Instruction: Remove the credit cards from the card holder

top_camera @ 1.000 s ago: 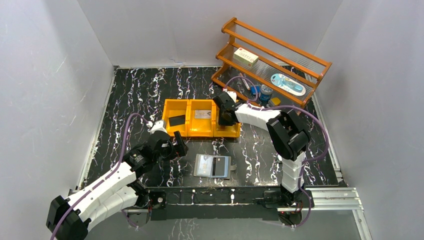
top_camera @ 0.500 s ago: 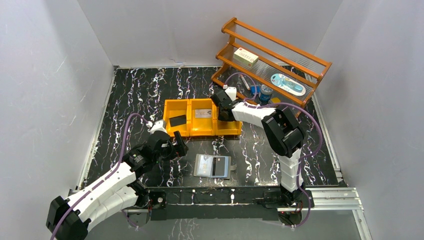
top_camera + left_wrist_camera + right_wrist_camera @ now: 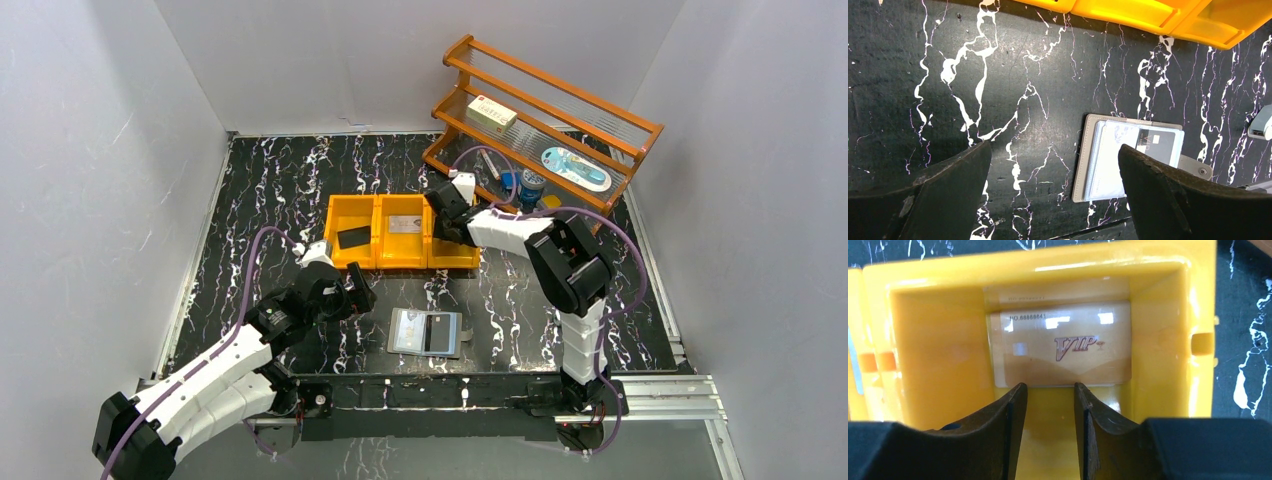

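Your card holder (image 3: 1083, 165) lies open on the tabletop (image 3: 1013, 75): grey cover, pale lining, one black card (image 3: 1159, 145) in a slot. Your tan card (image 3: 1060, 347), printed "VIP" and a number starting "NO.8888", lies flat in the yellow bin (image 3: 1160, 340), just beyond your right tool (image 3: 1048, 390), which is narrowly parted and empty. Your left tool (image 3: 1053, 150) stands wide and empty above the bare tabletop, left of the holder.
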`<state>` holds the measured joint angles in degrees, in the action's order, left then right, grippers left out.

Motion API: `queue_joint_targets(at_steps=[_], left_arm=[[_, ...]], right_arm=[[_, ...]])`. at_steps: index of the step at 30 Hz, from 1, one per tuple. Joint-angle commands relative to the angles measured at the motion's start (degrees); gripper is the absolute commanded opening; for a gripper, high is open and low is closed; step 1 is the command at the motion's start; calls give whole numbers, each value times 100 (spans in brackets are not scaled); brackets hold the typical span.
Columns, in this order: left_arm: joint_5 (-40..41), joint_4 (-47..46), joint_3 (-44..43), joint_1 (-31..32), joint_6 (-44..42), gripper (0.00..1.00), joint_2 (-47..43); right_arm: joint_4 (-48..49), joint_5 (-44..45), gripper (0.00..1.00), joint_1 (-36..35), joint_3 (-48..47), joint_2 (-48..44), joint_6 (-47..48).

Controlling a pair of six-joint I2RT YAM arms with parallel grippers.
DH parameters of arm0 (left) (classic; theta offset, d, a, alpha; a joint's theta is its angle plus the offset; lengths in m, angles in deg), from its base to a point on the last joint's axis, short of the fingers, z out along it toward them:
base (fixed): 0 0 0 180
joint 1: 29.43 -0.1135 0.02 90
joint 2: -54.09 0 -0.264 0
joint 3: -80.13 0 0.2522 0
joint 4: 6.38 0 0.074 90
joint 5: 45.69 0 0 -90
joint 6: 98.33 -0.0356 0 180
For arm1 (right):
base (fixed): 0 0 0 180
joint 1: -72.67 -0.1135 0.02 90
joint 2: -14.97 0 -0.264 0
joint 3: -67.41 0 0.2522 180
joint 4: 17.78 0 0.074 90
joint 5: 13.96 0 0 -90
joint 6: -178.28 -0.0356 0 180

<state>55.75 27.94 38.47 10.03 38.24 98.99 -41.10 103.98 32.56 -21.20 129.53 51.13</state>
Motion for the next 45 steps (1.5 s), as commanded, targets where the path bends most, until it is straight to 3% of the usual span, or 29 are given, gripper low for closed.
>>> queue_joint_targets(at_steps=[1, 10, 21, 31, 45], left_arm=[[37, 107, -101, -36, 2, 98, -93], [-232, -224, -121, -40, -68, 98, 18], [-862, -871, -27, -35, -157, 96, 297], [-1393, -1190, 9, -35, -124, 94, 482], [-2751, -2092, -146, -30, -403, 84, 1249]], right_arm=[[-137, -607, 49, 13, 327, -393, 239], [-66, -1688, 54, 17, 677, -2111, 467], [974, -3633, 53, -253, 3256, -4121, -931], [889, -3588, 50, -751, 4070, -4547, -1408], [1238, -3920, 39, -885, 4778, -4264, -1812]])
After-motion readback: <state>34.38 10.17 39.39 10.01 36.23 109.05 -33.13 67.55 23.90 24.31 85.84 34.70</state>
